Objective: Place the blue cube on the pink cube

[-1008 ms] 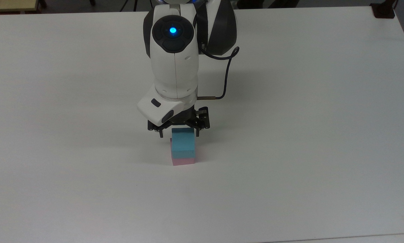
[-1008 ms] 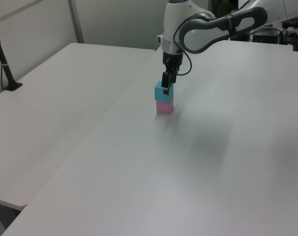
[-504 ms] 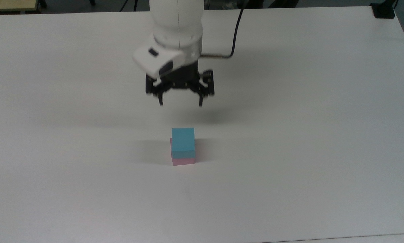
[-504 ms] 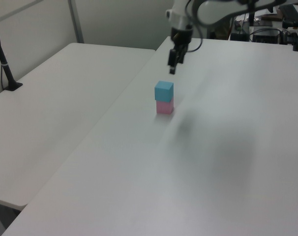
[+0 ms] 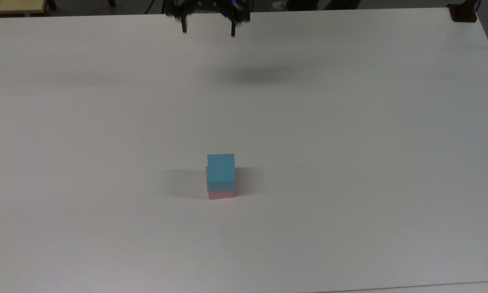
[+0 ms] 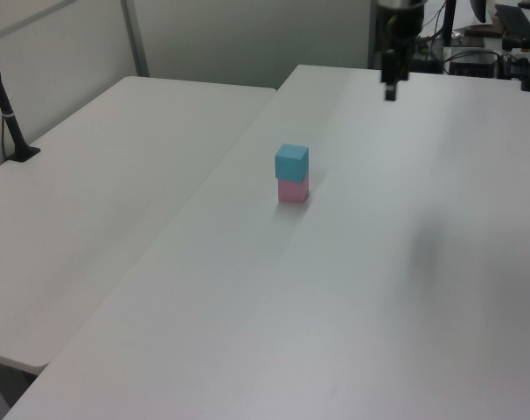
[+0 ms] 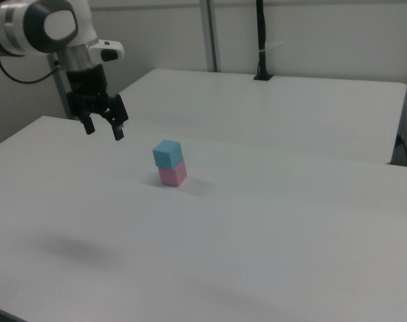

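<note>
Blue cube (image 5: pixel 220 167) sits on pink cube (image 5: pixel 221 195); stack looks done, gripper (image 5: pixel 207 28) empty w/ fingers spread.

Top view: blue sits square on pink, slightly offset toward the top view's right, so pink peeks out at lower edge and left; gripper well apart beyond stack, prob. clearing it. Left view: blue (image 6: pixel 291 161) matte sky-blue, same size as pink (image 6: pixel 293 191), mid table (image 6: pixel 405 289). Right view: gripper (image 7: pixel 104 127) up-left of stack, holding nothing.

Overhead; two oblique, opposite sides
</note>
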Action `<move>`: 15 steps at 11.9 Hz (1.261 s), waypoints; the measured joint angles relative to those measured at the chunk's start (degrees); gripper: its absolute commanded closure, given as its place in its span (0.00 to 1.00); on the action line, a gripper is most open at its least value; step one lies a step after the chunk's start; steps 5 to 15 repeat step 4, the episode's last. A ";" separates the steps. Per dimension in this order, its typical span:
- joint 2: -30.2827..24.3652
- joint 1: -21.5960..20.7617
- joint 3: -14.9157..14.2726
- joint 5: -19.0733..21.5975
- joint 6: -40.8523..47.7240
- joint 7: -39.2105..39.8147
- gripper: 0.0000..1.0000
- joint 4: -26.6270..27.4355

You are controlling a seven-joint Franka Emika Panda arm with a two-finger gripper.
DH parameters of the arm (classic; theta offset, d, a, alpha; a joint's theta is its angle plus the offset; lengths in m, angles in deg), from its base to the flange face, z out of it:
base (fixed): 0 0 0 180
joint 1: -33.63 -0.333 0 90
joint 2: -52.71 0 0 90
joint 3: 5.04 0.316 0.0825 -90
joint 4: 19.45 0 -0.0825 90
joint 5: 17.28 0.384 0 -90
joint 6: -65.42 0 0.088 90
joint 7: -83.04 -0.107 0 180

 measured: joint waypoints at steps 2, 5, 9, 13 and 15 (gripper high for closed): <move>-2.77 0.50 0.01 0.00 1.46 0.00 0.00 1.38; -2.79 0.50 0.23 0.00 1.46 0.00 0.00 1.90; -2.79 0.50 0.23 0.00 1.46 0.00 0.00 1.90; -2.79 0.50 0.23 0.00 1.46 0.00 0.00 1.90; -2.79 0.50 0.23 0.00 1.46 0.00 0.00 1.90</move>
